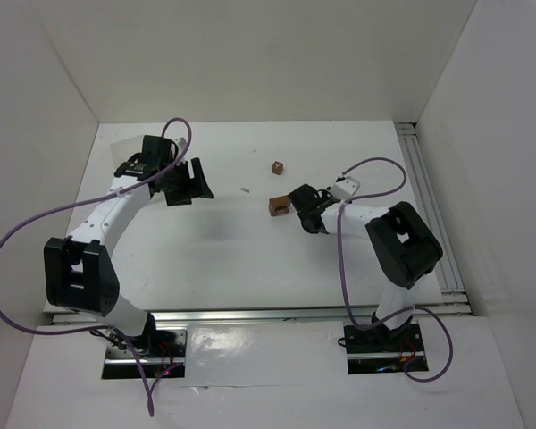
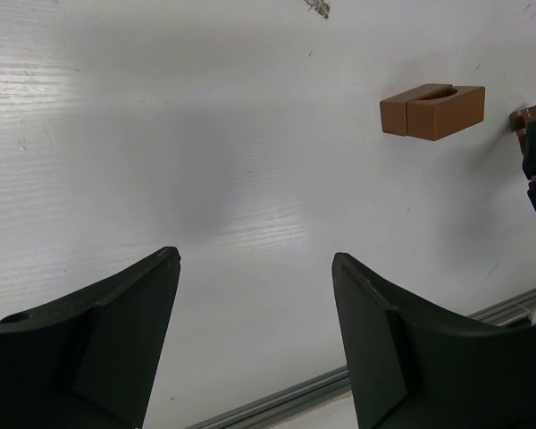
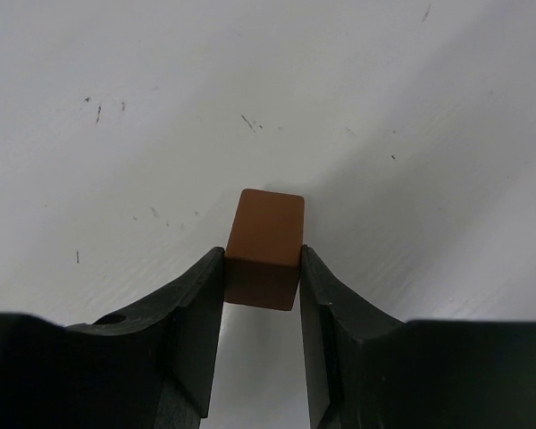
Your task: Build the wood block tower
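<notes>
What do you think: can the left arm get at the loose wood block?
Probably yes. The left gripper is open and nothing stands between it and the loose block; the right gripper, shut on a second block, sits beside that path.

Left tool (image 2: 255, 259) hangs wide open; right tool (image 3: 262, 261), arm folded inward, pinches a wood block (image 3: 268, 231).

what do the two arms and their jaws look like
Both the left arm and right arm have white links, chunky black joint housings and a looping purple cable. Their jaws are matte black, broad and curved.
</notes>
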You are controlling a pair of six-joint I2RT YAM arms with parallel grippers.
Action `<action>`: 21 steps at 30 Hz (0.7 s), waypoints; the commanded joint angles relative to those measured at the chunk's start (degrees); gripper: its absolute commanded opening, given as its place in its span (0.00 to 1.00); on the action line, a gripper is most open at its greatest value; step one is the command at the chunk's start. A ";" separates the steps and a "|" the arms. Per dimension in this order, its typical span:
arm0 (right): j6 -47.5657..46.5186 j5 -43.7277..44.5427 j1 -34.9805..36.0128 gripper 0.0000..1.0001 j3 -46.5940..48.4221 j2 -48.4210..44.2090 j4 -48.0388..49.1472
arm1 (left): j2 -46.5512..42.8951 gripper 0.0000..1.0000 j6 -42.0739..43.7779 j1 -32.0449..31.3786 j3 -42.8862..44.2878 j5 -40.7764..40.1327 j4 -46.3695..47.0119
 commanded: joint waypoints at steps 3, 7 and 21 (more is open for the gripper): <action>8.31 0.66 1.68 0.28 1.71 3.29 -5.00 | 0.30 0.81 1.23 -0.23 2.13 0.40 -0.06; 9.03 0.14 2.90 0.36 1.19 3.82 -5.71 | -0.23 0.81 1.23 -0.23 2.13 0.40 -0.06; -5.29 -9.08 0.10 0.86 -1.81 -2.59 0.62 | -0.23 0.81 1.23 -0.23 2.13 0.40 -0.59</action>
